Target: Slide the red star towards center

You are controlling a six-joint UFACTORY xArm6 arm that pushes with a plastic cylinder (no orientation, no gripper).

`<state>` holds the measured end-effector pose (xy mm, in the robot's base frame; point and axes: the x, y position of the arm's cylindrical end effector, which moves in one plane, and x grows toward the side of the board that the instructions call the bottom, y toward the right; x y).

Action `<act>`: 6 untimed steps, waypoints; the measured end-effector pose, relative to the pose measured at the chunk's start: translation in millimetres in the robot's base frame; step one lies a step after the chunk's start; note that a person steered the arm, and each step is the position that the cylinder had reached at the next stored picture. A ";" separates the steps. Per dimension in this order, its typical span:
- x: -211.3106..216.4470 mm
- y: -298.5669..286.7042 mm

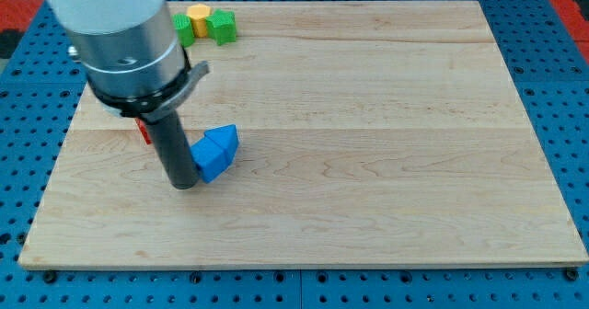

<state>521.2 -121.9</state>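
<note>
Only a small red part of a block shows at the view's left, behind the arm; its shape cannot be made out. My tip rests on the board just below and right of that red part, touching the left side of a blue block. The arm's grey body hides the top left of the board.
A yellow block sits at the view's top left between two green blocks. The wooden board lies on a blue perforated table; its left edge is close to the red part.
</note>
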 end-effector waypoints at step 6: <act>-109.5 10.2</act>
